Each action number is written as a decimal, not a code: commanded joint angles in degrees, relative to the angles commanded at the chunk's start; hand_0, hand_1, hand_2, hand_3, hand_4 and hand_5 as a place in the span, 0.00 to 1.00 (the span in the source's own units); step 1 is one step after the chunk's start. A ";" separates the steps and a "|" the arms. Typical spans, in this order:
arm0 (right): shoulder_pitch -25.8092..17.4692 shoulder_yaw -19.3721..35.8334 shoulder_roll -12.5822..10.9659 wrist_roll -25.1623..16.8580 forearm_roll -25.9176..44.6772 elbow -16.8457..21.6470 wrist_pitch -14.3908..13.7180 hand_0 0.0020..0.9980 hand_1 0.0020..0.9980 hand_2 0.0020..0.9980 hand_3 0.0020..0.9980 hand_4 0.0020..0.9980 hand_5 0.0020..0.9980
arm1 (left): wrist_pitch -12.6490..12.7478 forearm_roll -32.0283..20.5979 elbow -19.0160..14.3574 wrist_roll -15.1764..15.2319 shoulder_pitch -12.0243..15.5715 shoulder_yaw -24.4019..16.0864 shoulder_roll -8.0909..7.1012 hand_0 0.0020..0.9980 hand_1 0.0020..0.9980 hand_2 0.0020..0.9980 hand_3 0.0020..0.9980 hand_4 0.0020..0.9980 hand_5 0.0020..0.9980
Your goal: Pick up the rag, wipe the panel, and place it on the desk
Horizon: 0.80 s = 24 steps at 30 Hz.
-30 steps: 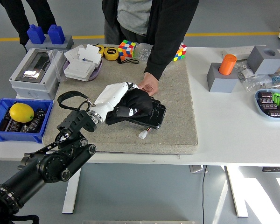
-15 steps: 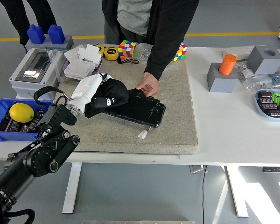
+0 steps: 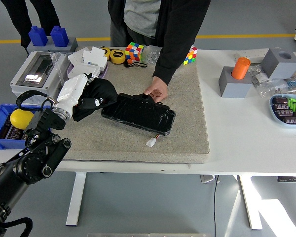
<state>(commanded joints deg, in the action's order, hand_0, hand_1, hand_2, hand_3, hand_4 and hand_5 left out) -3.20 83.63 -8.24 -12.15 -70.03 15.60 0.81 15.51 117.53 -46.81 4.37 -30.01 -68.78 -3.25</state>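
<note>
Left hand (image 3: 75, 92): white-shelled, reaching in from the left over the grey mat (image 3: 187, 133); its fingers are curled around the rag, holding it bunched.
Rag (image 3: 94, 96): black cloth, gripped in the left hand; it sits at the left end of the panel, touching or just overlapping that end; the rest of it hangs against the mat.
Panel (image 3: 138, 112): black, glossy, long and flat; it lies at a slant across the middle of the mat; a small white connector (image 3: 151, 142) lies on the mat just beside its near edge.
Person's hand (image 3: 157, 90): a person stands at the far side of the surface; one hand rests on the panel's far edge, seemingly steadying it.
Right hand: not in view.
Surface (image 3: 246, 123): white; bare to the right of the mat only near the front, well apart from the rag.
Done, by judgement: the rag is picked up; the hand is at the panel's edge, so the wipe looks to be in progress or close to its end.
Left, by judgement: any last stroke; then setting the rag down on the surface and letting go; none of that shows yet.
Watch: the blue bin (image 3: 2, 140) and grey box (image 3: 37, 79) stand near the arm's left side.
</note>
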 joint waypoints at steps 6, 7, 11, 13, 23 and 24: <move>0.04 0.07 0.05 -0.01 0.05 0.11 0.00 0.59 0.57 0.51 0.52 0.94 0.39 | -0.17 -0.90 -0.95 -0.16 0.24 1.79 0.02 0.24 0.37 0.45 0.56 0.73 0.00; 0.03 0.08 0.04 -0.02 0.07 0.14 -0.01 0.59 0.57 0.51 0.52 0.94 0.39 | -0.25 -1.13 -1.25 -0.25 0.28 2.35 0.06 0.24 0.37 0.45 0.56 0.73 0.00; 0.02 0.01 0.04 0.01 0.05 0.14 0.00 0.59 0.57 0.51 0.52 0.95 0.39 | -0.46 -1.68 -2.18 -0.75 0.37 4.81 0.43 0.24 0.37 0.45 0.56 0.73 0.00; 0.02 -0.01 0.04 0.00 0.06 0.16 -0.01 0.59 0.57 0.51 0.52 0.95 0.39 | -0.54 -1.98 -2.55 -0.95 0.40 6.00 0.51 0.24 0.37 0.45 0.56 0.73 0.00; -0.01 0.32 -0.03 -0.01 -0.12 0.16 0.00 0.59 0.57 0.51 0.52 0.95 0.40 | -0.73 -5.15 -6.79 -1.66 0.06 16.38 1.53 0.24 0.37 0.45 0.56 0.73 0.00; 0.01 0.36 -0.03 -0.02 -0.09 0.15 0.00 0.59 0.57 0.51 0.52 0.95 0.40 | -0.72 -5.50 -7.12 -1.68 -0.09 17.52 1.70 0.24 0.37 0.45 0.56 0.73 0.00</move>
<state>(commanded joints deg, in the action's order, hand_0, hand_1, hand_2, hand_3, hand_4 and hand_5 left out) -3.19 84.00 -8.27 -12.17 -70.12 15.75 0.81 14.79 112.03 -53.94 2.70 -30.10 -51.26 -1.55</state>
